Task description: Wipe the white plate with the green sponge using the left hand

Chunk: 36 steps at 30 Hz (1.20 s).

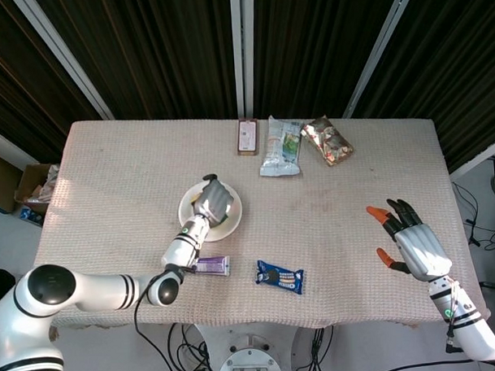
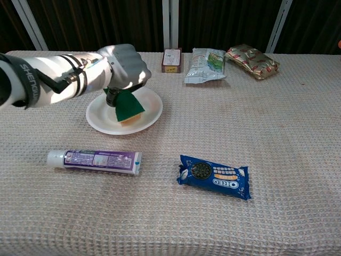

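The white plate (image 2: 98, 120) (image 1: 231, 223) lies left of the table's middle. My left hand (image 2: 127, 68) (image 1: 212, 200) is over it and grips the green sponge (image 2: 127, 105), whose yellow underside touches the middle of the plate. The head view hides the sponge under the hand. My right hand (image 1: 414, 246) hovers with fingers spread at the right edge of the table, holding nothing; the chest view shows only a fingertip of it.
A toothpaste tube (image 2: 95, 159) lies in front of the plate and a blue Oreo pack (image 2: 214, 176) to its right. At the back stand a small box (image 2: 171, 59), a clear snack bag (image 2: 206, 64) and a gold-red packet (image 2: 252, 61).
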Available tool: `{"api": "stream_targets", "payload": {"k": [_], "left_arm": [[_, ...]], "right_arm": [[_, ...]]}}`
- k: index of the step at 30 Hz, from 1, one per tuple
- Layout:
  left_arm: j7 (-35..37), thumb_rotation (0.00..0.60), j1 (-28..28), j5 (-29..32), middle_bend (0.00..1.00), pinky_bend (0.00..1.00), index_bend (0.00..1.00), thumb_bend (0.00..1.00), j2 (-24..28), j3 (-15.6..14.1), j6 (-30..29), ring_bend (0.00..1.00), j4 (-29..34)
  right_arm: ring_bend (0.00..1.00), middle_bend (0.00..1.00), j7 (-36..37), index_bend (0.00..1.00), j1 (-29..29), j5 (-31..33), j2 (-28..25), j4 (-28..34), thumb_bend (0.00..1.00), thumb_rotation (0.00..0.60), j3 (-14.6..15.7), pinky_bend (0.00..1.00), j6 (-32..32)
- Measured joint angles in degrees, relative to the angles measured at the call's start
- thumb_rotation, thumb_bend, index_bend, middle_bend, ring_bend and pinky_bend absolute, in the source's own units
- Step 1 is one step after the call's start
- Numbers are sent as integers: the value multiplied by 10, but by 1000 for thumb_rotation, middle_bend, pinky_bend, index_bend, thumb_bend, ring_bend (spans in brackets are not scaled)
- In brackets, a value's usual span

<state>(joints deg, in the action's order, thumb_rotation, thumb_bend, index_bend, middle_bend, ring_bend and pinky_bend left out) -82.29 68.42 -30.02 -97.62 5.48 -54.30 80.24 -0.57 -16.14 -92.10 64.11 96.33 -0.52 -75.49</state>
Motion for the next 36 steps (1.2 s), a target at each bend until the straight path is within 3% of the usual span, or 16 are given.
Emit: {"api": "stream_targets", "payload": {"k": [11,23,36], "left_arm": [[-63,600,43,103,571,364,547,285,-38,-20,-37,483,-29],[-77,600,52,116,572,365,550,285,-7,-32,-87,483,42],[-122,600,61,196,574,365,556,289,-57,-45,-73,482,-75]], "right_arm": [[0,183,14,128,3,-1,-1,-9,264,600,0,0,-5],[0,183,13,128,6,-1,3,-11,264,600,2,0,-5],[0,183,8,128,10,0,-1,-4,263,600,0,0,-8]]}}
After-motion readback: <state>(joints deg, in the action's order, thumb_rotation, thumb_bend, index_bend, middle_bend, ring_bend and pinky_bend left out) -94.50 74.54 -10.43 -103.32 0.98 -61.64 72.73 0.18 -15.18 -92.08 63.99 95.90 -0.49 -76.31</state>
